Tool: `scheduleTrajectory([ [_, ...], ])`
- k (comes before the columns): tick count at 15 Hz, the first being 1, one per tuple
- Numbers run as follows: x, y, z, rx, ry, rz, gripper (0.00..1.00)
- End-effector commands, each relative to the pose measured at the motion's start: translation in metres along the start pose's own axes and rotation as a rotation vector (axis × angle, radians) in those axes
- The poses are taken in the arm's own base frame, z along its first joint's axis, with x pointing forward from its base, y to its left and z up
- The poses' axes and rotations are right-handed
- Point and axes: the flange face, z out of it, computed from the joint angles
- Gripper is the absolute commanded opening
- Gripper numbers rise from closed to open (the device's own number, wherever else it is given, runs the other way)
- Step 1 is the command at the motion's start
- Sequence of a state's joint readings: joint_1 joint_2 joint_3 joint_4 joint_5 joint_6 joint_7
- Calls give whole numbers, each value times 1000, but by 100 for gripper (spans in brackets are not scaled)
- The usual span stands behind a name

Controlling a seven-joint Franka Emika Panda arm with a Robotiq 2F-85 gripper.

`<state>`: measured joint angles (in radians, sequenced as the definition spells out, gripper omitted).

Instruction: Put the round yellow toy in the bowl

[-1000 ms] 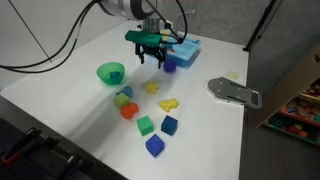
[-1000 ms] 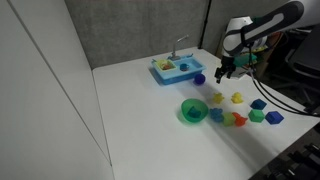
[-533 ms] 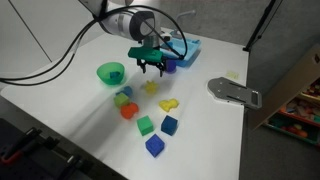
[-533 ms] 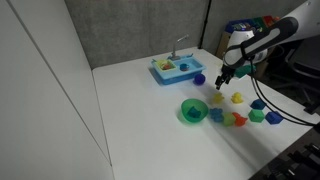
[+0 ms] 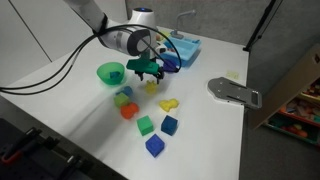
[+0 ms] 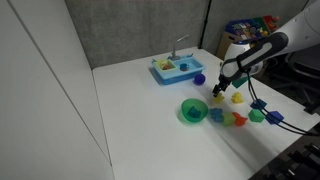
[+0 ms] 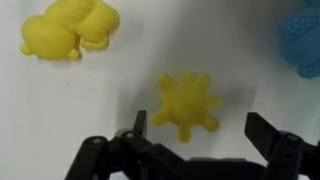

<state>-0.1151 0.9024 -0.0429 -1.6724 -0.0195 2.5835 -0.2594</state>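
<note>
The round yellow toy [image 7: 187,103], star-edged, lies on the white table just ahead of my gripper [image 7: 200,135] in the wrist view, partly between the two spread fingers. The gripper is open and empty. In both exterior views the gripper [image 5: 146,70] [image 6: 219,90] hangs low, close above the toy [image 5: 152,87] [image 6: 217,100]. The green bowl [image 5: 110,73] [image 6: 193,112] stands with a blue toy in it on the table a short way from the toy.
A longer irregular yellow toy [image 7: 70,27] [image 5: 169,104] lies near. Red [image 5: 129,111], green [image 5: 146,125] and blue [image 5: 169,124] blocks are scattered nearby. A blue toy sink [image 5: 185,50] [image 6: 175,68] stands at the back. A grey device [image 5: 233,91] lies near the table edge.
The gripper has moved almost straight down above the round yellow toy, and now hangs low over it, still open.
</note>
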Motion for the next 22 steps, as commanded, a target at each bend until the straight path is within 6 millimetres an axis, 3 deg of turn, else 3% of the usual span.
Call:
scheduleTrajectory([
  [1, -4, 6, 11, -4, 0, -14, 100],
  [6, -9, 8, 28, -21, -27, -17, 100],
  [7, -10, 9, 30, -28, -30, -19, 75],
  [8, -10, 9, 31, -36, -31, -23, 75],
  [11, -8, 8, 29, -52, -28, -36, 49],
  [14, -6, 4, 10, -64, 6, -50, 27],
  [15, -5, 2, 2, -67, 22, -55, 27],
  [17, -2, -4, -14, -73, 51, -64, 15],
  [22, -8, -31, -60, -72, 75, -93, 7],
])
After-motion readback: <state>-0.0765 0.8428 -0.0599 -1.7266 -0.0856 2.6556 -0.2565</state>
